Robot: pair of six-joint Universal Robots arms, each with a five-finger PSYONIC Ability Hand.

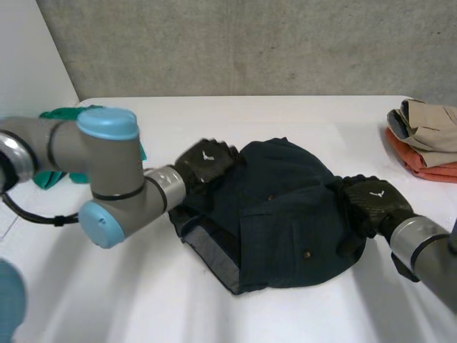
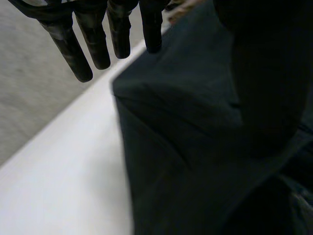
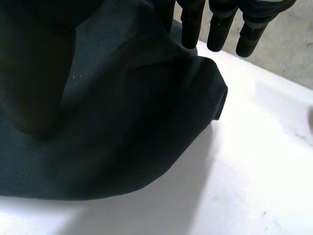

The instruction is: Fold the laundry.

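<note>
White table (image 1: 285,114), dark navy garment (image 1: 278,207) heaped between 2 hands
Left hand (image 1: 207,161) at its left edge, right hand (image 1: 375,204) at its right, fingers (image 2: 95,44) of both straight

Head view looks down on the table (image 1: 214,118) from behind; wrist views closely share the dark garment (image 1: 285,207).

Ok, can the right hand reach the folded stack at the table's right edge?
Probably yes: only bare table lies between the right hand and the folded stack, though the hand now rests on the dark garment.
</note>
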